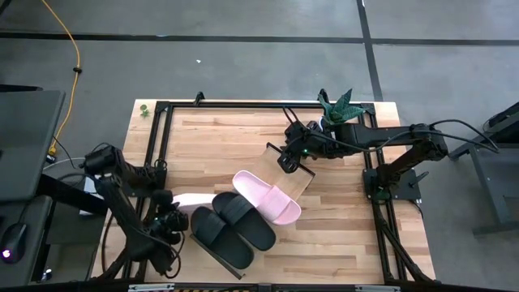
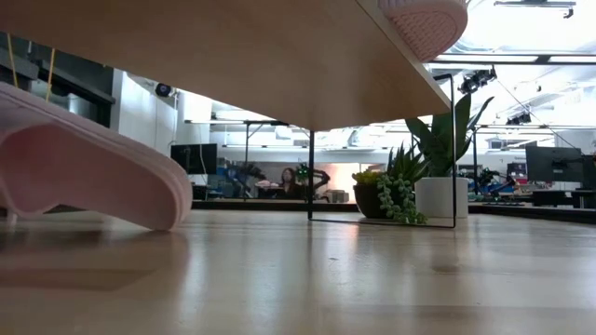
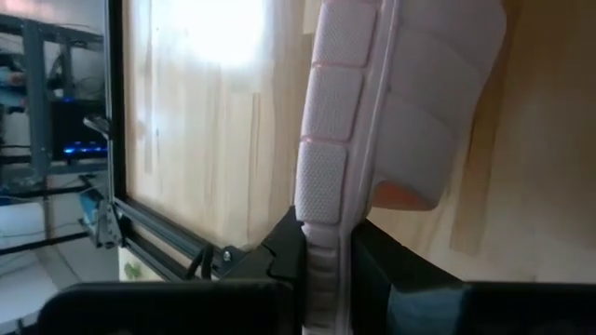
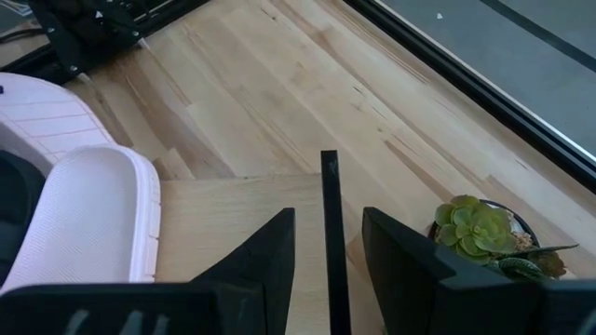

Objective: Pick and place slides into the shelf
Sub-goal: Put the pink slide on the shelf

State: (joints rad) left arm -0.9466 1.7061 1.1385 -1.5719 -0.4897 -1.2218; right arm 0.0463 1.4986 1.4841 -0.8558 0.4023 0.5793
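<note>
The shelf (image 1: 285, 172) sits mid-frame in the high view, tilted, its black frame edge between the part-open right gripper (image 1: 289, 160) fingers, arm stretched in from the right. One pink slide (image 1: 268, 196) and two black slides (image 1: 231, 227) lie on it. At lower left, the left gripper (image 1: 168, 215) is clamped on the second pink slide (image 1: 192, 199) by its sole edge. Best, I'd judge, to hold the board steady while the left arm lifts its slide well above the rim.
</note>
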